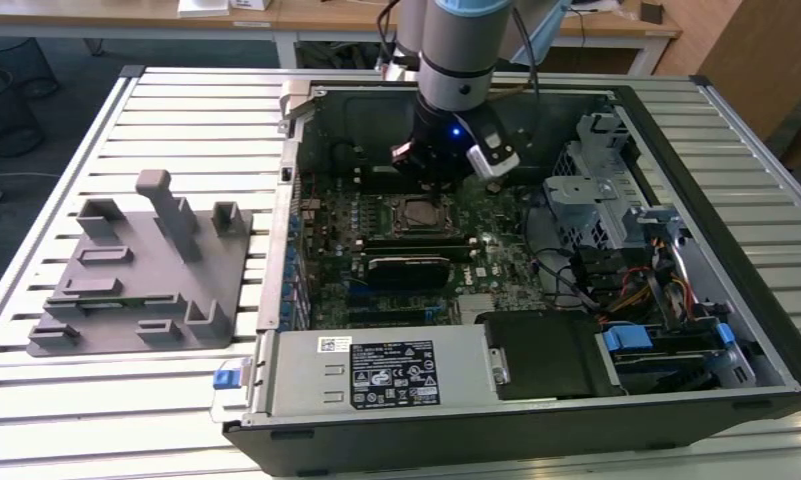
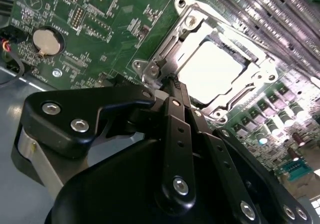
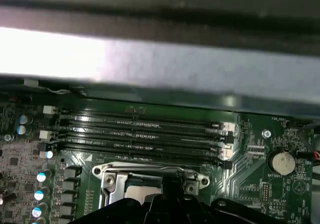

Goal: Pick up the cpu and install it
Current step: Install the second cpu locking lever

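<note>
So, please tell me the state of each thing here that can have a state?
cpu: lying flat in the socket, shiny top up.
socket frame: around the cpu.
gripper: just beside the socket, holding nothing.
computer case: side open, lying on the table.
memory slots: empty.

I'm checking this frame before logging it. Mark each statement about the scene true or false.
1. The cpu lies in the motherboard socket. True.
2. The gripper hangs above the grey fixture. False: it is inside the computer case, just above the socket; the grey fixture sits outside, toward the exterior view's left.
3. A round coin battery sits on the motherboard. True.
4. The memory slots beside the socket hold memory sticks. False: they look empty.
</note>
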Motion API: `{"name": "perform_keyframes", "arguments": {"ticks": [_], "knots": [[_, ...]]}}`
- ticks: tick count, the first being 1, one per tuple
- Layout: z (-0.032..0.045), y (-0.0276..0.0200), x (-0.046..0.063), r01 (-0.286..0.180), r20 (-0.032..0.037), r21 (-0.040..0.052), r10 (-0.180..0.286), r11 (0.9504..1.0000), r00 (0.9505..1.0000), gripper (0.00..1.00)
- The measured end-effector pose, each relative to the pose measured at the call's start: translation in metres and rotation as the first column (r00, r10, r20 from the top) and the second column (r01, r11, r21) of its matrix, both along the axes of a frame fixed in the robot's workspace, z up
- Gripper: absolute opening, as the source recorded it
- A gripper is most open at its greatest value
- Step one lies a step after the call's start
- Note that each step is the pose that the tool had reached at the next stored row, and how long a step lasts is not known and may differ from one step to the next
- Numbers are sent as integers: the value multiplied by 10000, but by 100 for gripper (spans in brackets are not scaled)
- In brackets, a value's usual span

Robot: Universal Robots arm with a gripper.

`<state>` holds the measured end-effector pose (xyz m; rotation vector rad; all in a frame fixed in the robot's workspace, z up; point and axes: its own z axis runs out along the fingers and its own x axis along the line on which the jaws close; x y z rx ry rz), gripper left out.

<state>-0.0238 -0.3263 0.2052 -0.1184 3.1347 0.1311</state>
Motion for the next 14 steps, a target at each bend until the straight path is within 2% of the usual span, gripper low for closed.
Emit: {"name": "perform_keyframes", "arguments": {"ticks": [3,6,14], "knots": [[0,-52,0,0,0,0,0,10000,10000,11],[16,-61,0,1,-1,-2,-1,10000,10000,11],[215,-61,0,0,-1,-8,0,10000,10000,11]]}}
